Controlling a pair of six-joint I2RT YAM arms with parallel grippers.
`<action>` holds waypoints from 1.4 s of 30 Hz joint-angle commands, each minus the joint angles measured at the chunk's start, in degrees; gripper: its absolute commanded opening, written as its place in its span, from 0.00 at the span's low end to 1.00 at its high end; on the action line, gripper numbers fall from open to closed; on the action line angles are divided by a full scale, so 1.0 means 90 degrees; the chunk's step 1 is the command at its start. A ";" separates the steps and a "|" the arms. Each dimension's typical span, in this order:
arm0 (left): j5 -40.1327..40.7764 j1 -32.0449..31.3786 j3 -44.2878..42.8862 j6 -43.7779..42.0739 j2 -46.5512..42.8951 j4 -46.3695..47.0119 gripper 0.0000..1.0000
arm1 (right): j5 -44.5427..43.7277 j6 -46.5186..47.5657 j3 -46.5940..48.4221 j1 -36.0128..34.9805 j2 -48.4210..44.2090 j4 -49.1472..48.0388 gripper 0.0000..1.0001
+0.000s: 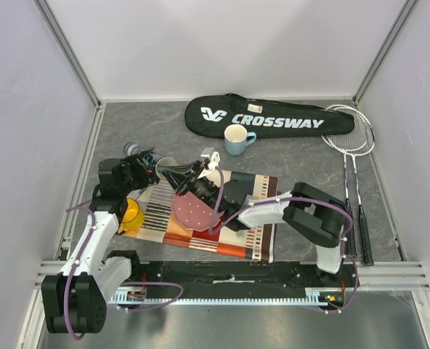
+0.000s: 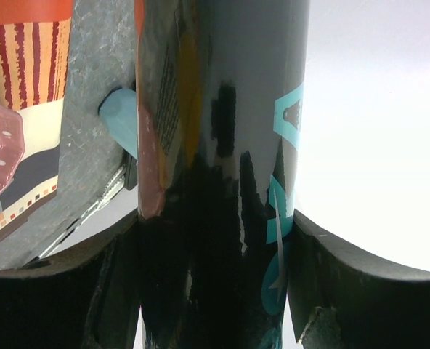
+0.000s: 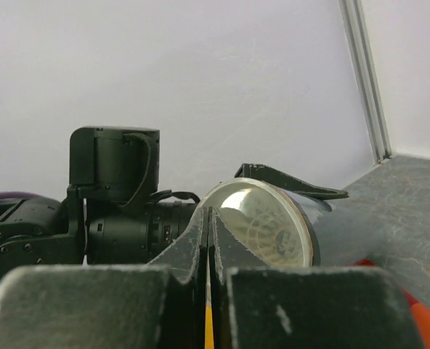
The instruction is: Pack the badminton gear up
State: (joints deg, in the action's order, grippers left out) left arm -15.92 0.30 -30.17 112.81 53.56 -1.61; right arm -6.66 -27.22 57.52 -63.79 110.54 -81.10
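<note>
Tube (image 1: 163, 169): sits clamped across left gripper's (image 1: 134, 171) wide-spread fingers by striped mat's (image 1: 157, 212) far-left corner; points long axis and open mouth at right gripper (image 3: 209, 234), pinched shut, empty-looking, just before rim.

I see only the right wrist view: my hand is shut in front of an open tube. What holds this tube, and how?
Observer: The left hand grips the tube around its body, with one finger on each side.
Operator: I see no rackets. Where are they?
Observer: Two rackets lie side by side along the right edge of the table, with their heads toward the far side.
Operator: And the bag?
Observer: The black bag lies flat at the far side, and a light blue cup stands at its near edge.
</note>
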 commanded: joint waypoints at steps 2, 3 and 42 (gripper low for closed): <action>-0.1327 -0.0375 -0.0329 0.0102 -0.0589 0.0434 0.02 | 0.0210 0.0185 -0.0366 0.0262 -0.0337 0.3256 0.10; -0.1240 -0.0336 -0.0329 0.0053 -0.0590 0.0307 0.02 | 0.0299 0.0106 -0.0259 0.0262 -0.0726 0.3955 0.13; -0.0897 -0.0189 -0.0192 -0.0240 -0.0629 0.0218 0.02 | 0.2332 -0.0658 -0.0229 0.1082 -0.3278 0.5845 0.53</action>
State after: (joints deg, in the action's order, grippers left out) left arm -22.70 -1.26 -30.15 112.05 49.32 -4.14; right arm 15.07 -32.60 54.43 -54.04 82.91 -26.02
